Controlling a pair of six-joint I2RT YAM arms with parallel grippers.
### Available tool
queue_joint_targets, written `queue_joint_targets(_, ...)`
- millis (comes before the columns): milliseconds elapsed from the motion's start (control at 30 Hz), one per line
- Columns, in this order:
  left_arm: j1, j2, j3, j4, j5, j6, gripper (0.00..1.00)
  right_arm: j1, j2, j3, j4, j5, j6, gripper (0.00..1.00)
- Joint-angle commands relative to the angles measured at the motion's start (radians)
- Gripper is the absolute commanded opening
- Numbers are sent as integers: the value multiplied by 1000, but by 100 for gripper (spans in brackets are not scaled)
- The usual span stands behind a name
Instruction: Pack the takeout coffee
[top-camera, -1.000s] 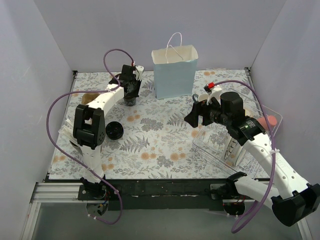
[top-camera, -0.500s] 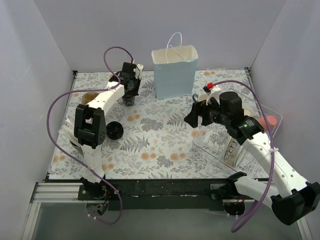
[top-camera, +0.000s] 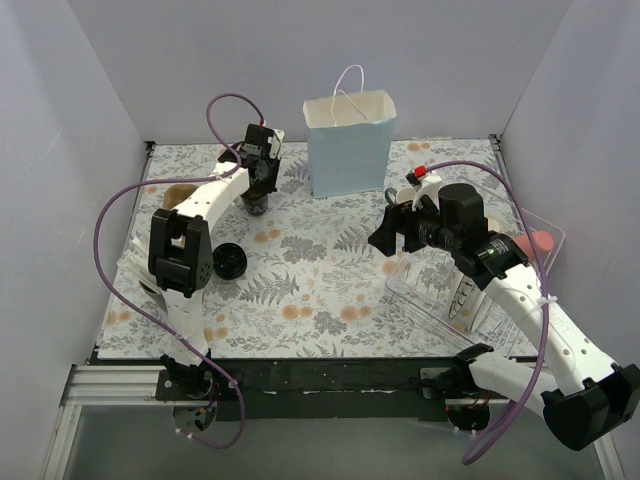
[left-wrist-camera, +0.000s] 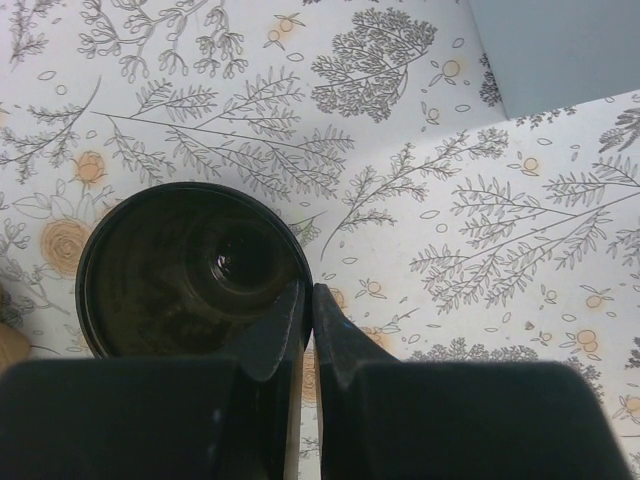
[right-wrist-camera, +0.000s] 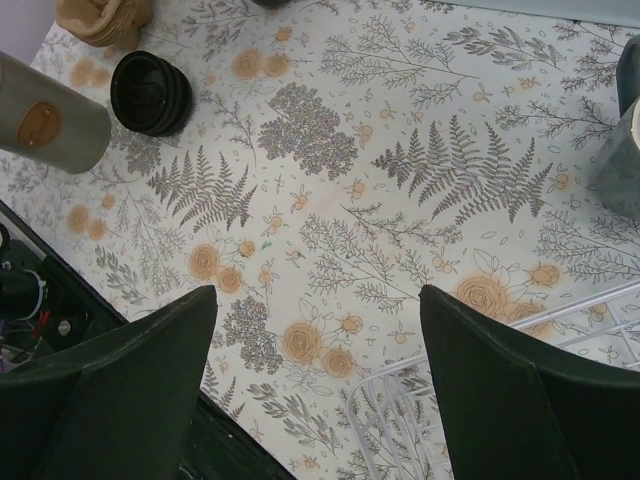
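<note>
The left end effector (left-wrist-camera: 306, 296) is clenched on the coffee (left-wrist-camera: 175, 270) at its rim — one fingertip lies over the cup's dark inside and the other just outside it, the two pressed nearly together. The cup stands on the table (top-camera: 320, 290) directly beneath this end effector. Just to its right stands the bag (top-camera: 350, 148), upright with its mouth open upward and its handle above. A strip of flowered table lies between cup and bag. Back toward the arm's base from the end effector, a black round piece (top-camera: 230, 262) lies on the table, and a tan lump (top-camera: 180, 193) sits off to the left.

The right end effector (right-wrist-camera: 315, 300) is released, fingers spread wide with only table between them, and it hovers well apart from the coffee. In its own view the black round piece, a grey cup (right-wrist-camera: 45, 125) and the tan lump lie ahead to the left. A grey mug (right-wrist-camera: 625, 150) shows partly at its right, and a clear tray (top-camera: 445, 295) lies beneath its arm.
</note>
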Motion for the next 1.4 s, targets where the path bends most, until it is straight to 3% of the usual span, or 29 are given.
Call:
queue_joint_targets(0,-8,-39,66,-35,69,-42,3,-4,-21,17,10,-6,7,90)
queue_joint_targets(33,-8,-27,110,-57,80,-59,10,-6,-21,16,13,-6,6,89)
queue_joint_targets(67,-8,-18,127,-93,87,-63,10,-4,-21,14,13,-8,7,90)
queue_joint_targets(100,-8,-4,137,-104,91,-63,1,-4,-23,14,13,-9,7,89)
queue_joint_targets(367,-16,-27,74,-69,68,-44,0,-6,-34,19,9,-13,10,89)
queue_joint_targets(433,-21,-24,74,-68,52,-44,12,-4,-34,17,9,-13,10,90)
queue_joint_targets(467,-22,-19,74,-68,43,-37,11,-4,-34,17,9,-13,12,90)
queue_joint_targets(533,-24,-16,65,-68,31,-33,0,-4,-31,19,9,-16,12,89)
queue_joint_targets(833,-38,-29,51,-54,-18,-14,0,-4,-35,22,-1,-11,7,89)
queue_joint_targets(967,-44,-41,65,-49,-75,-13,20,-4,-29,28,-5,-13,7,89)
queue_joint_targets(1000,-44,-44,66,-46,-75,-13,29,-6,-27,29,-5,-13,6,89)
queue_joint_targets(1200,-44,-30,37,-45,-77,-2,32,-4,-21,32,-8,-19,6,89)
queue_joint_targets(1367,-44,-13,28,-35,-80,-1,25,-4,-21,40,-14,-16,1,89)
